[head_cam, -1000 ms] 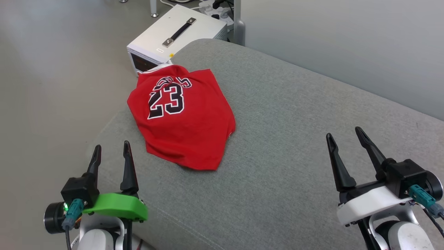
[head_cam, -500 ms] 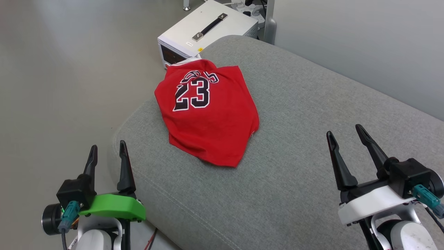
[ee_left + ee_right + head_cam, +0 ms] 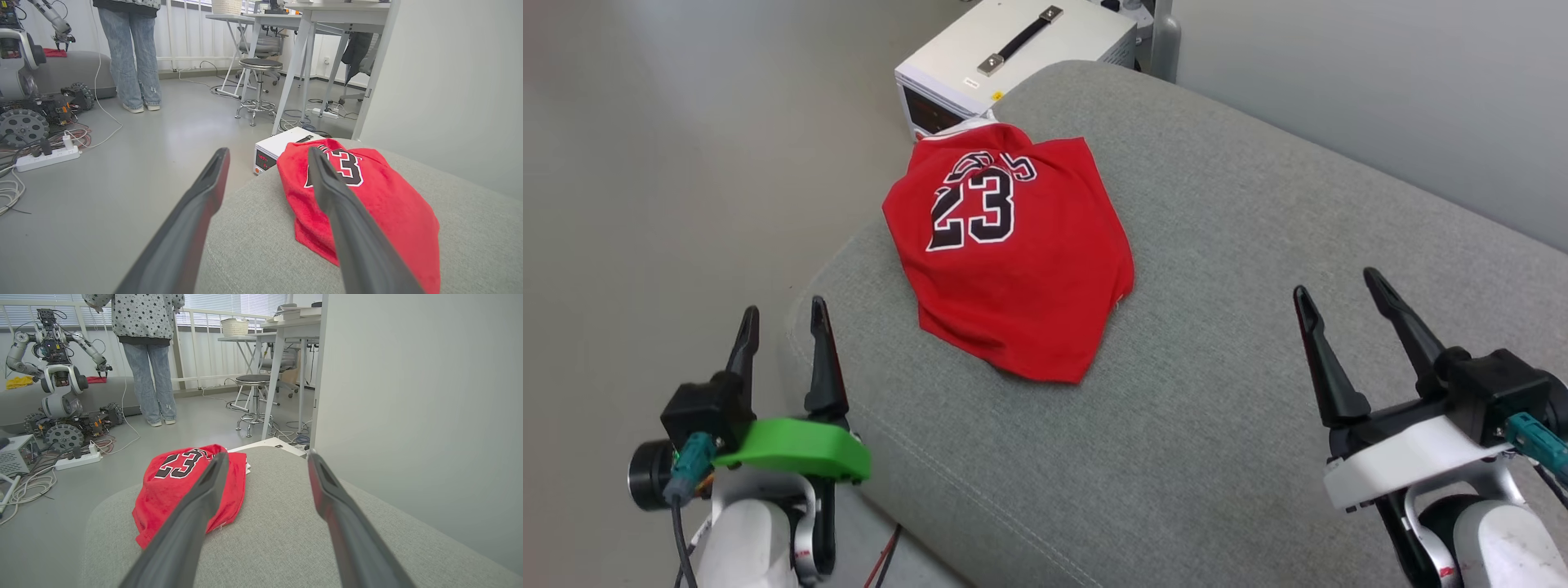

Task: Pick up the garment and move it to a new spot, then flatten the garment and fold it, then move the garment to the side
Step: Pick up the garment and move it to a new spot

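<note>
The garment (image 3: 1021,269) is a red jersey with a black, white-outlined "23", lying folded in a bundle near the left end of a grey cushioned surface (image 3: 1258,351). A bit of white trim shows at its far edge. My left gripper (image 3: 783,314) stands open at the lower left, by the cushion's corner, short of the garment (image 3: 384,196). My right gripper (image 3: 1335,282) stands open at the lower right, well apart from the garment (image 3: 163,494). Nothing is between either pair of fingers.
A white box with a black handle (image 3: 1013,57) sits on the floor behind the cushion's far left corner. A grey wall (image 3: 1380,90) runs along the right. A person (image 3: 143,355), another wheeled robot (image 3: 61,400), a stool (image 3: 259,90) and cables stand beyond.
The whole head picture has shifted, so the camera has moved: garment and box now sit further right and higher. Both grippers stay open and keep their places in view.
</note>
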Available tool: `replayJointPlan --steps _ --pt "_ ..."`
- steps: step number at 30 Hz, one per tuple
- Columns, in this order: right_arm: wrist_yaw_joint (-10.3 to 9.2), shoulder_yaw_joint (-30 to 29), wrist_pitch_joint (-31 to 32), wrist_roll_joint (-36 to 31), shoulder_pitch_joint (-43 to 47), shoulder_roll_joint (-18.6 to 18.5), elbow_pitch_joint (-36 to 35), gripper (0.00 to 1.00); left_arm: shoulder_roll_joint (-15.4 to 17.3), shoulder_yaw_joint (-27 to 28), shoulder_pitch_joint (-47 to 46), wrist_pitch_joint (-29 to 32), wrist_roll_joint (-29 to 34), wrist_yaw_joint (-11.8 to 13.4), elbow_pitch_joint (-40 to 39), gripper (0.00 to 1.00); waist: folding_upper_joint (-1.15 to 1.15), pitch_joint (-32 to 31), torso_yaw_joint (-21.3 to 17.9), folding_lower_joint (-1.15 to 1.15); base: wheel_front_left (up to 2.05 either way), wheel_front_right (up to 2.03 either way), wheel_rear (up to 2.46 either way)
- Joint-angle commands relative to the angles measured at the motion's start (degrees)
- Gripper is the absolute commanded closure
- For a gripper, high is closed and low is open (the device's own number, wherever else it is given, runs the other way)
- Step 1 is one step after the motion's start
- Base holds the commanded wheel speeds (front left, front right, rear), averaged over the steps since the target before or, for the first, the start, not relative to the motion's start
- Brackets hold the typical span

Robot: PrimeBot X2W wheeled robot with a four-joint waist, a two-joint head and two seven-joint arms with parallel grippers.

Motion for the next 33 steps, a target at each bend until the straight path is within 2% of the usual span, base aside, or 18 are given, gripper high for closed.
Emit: replayJointPlan --steps 1,8,12,20,22,23,26,33 --pt "-0.05 0.0 0.3 0.3 -1.2 -0.9 -0.9 0.0 -0.3 -0.3 -2.8 -0.3 -0.8 -0.4 0.5 0.0 0.0 3.1 -2.2 0.0 0.0 0.0 0.0" --pt "-0.05 0.0 2.1 0.5 -4.5 -3.9 -3.2 0.0 0.6 0.0 -12.8 -0.1 -2.0 -0.9 2.9 0.0 0.0 10.4 -7.7 0.0 0.0 0.0 0.0" --pt "-0.05 -0.1 2.4 0.8 -6.2 -5.2 -3.9 0.0 1.8 0.7 -19.1 2.7 -4.4 -2.1 5.8 0.0 0.0 14.0 -10.9 0.0 0.0 0.0 0.0" --pt "-0.05 -0.1 2.2 1.3 -9.6 -7.3 -5.4 0.0 6.3 2.4 -31.3 20.5 -12.1 -4.2 15.6 0.0 0.0 19.8 -15.7 0.0 0.0 0.0 0.0" --pt "-0.05 -0.2 2.1 1.4 -10.5 -7.6 -5.8 0.0 7.8 2.4 -33.8 26.2 -14.0 -4.6 18.2 0.0 0.0 21.1 -16.6 0.0 0.0 0.0 0.0" --pt "-0.05 -0.2 2.0 1.6 -11.3 -8.0 -6.2 0.0 9.6 2.3 -35.9 32.9 -15.9 -5.0 20.8 0.0 0.0 22.4 -17.6 0.0 0.0 0.0 0.0" --pt "-0.05 -0.4 2.1 1.8 -12.1 -8.3 -6.9 0.0 12.0 2.7 -38.1 40.7 -18.2 -5.2 23.4 0.0 0.0 24.2 -18.6 0.0 0.0 0.0 0.0" --pt "-0.05 -0.4 2.5 2.1 -13.7 -9.3 -8.1 0.0 16.5 4.0 -40.9 49.7 -19.5 -2.8 27.3 0.0 0.0 28.3 -20.3 0.0 0.0 0.0 0.0"
